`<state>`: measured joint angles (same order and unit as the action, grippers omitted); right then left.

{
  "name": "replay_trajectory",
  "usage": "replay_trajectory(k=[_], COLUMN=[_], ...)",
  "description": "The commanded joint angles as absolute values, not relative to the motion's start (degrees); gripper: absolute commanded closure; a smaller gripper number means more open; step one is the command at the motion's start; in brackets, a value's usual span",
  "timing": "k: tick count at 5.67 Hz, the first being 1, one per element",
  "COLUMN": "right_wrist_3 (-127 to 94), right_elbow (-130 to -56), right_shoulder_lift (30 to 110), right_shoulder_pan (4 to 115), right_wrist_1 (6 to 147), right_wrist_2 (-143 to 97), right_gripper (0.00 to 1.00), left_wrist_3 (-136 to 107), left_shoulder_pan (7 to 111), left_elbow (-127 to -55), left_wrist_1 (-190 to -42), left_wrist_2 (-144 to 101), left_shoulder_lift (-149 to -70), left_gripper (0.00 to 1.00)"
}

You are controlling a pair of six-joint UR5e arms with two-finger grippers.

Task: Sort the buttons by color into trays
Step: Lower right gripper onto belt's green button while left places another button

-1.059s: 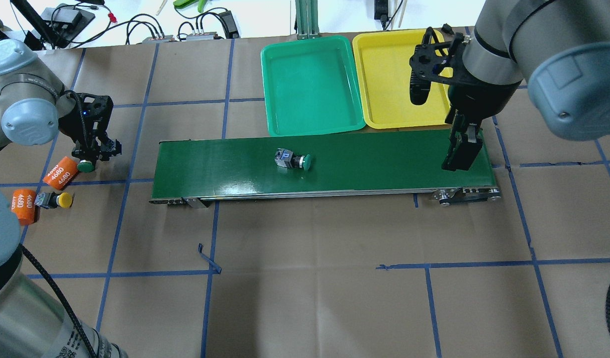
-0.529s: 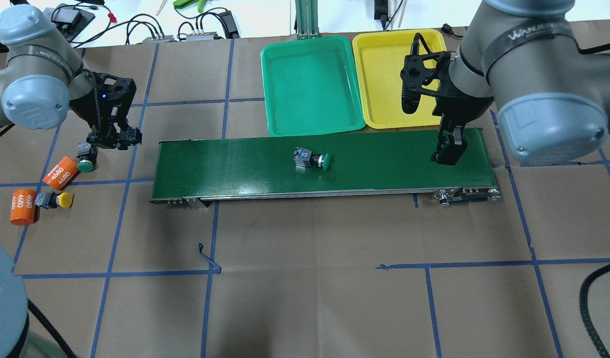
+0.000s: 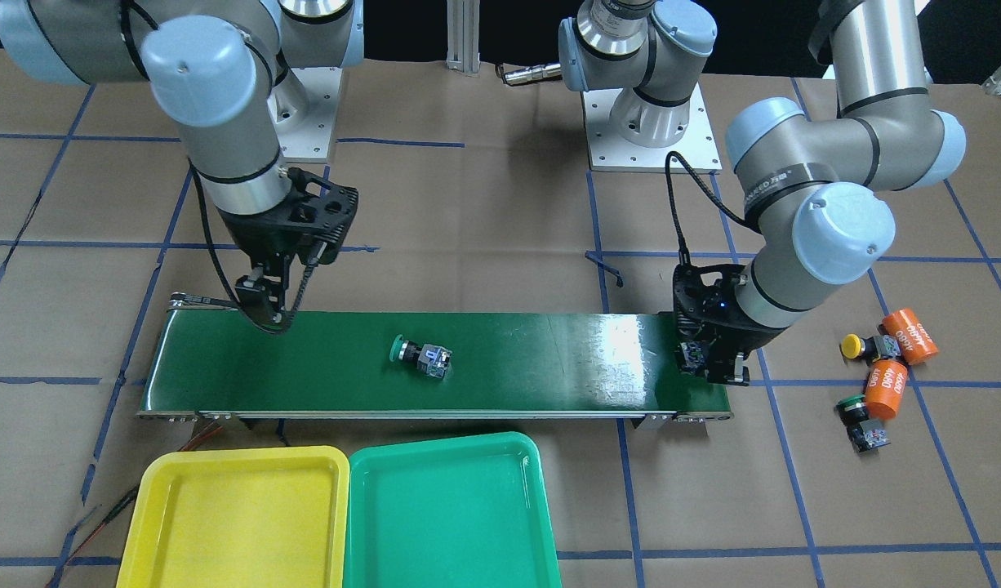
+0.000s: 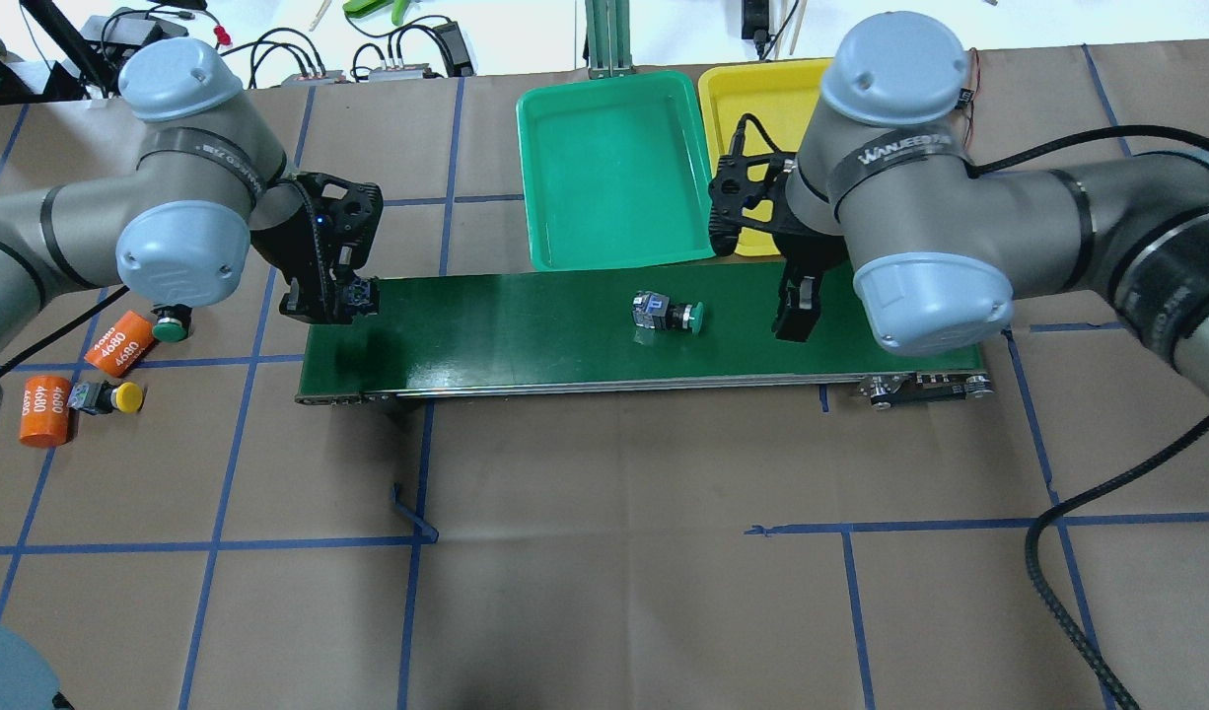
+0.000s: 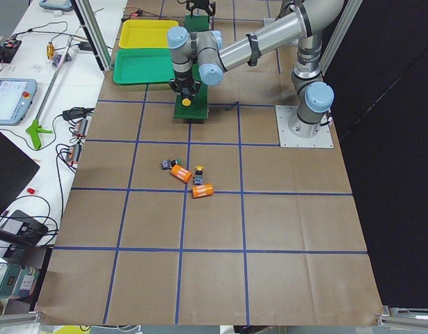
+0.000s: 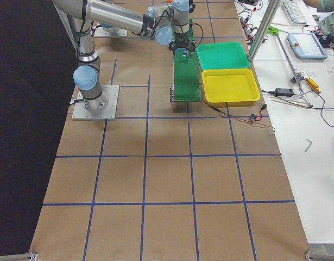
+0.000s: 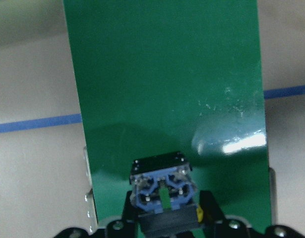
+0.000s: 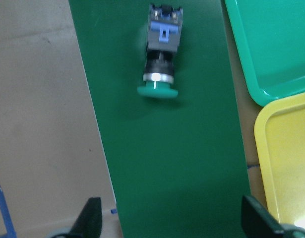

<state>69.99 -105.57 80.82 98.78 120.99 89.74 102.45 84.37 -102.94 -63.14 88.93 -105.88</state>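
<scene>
Table [image 4: 604,592], brown-papered and blue-gridded, bearing long dark-green conveyor belt [image 4: 526,330]; left claw [image 4: 340,304] clamped on yellow-capped push-button switch [image 7: 162,188] above belt end, right claw [image 4: 795,318] spread wide, empty.

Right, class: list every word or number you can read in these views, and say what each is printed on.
"4680": on one orange cylinder.
"4680": on the other orange cylinder.
"WANJEE", ending unclear: on the band of the right arm.
Band lettering on the left arm: too blurred to read.
</scene>
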Motion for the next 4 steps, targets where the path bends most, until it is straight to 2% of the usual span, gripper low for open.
replay_trajectory(k=[1,2,3,4], right_wrist_3=[67.4,67.9,68.3,69.9], right_elbow=[-104.3,-104.4,-104.3,-104.6], right_shoulder_lift=[76.7,74.4,73.8,73.6], right_shoulder_pan=[102.0,102.0,102.0,101.3], right_wrist_1=[123.1,123.2,123.1,123.2], right_wrist_2=[89.8,89.7,89.7,89.8], right_gripper=[0.00,0.00,0.00,0.00], left_wrist_3=[100.6,100.8,100.7,100.6], left_shoulder_pan=[86.2,86.3,86.3,86.0], left_elbow=[-107.0,-108.5,-107.8,-107.5], left_wrist_1=[-57.2,-56.4,-57.3,-57.7], left_wrist_2=[88.3,88.6,88.9,89.0], left_shoulder_lift=[-106.8,-106.7,-107.0,-106.7], left_gripper=[0.92,0.90,0.11,0.02])
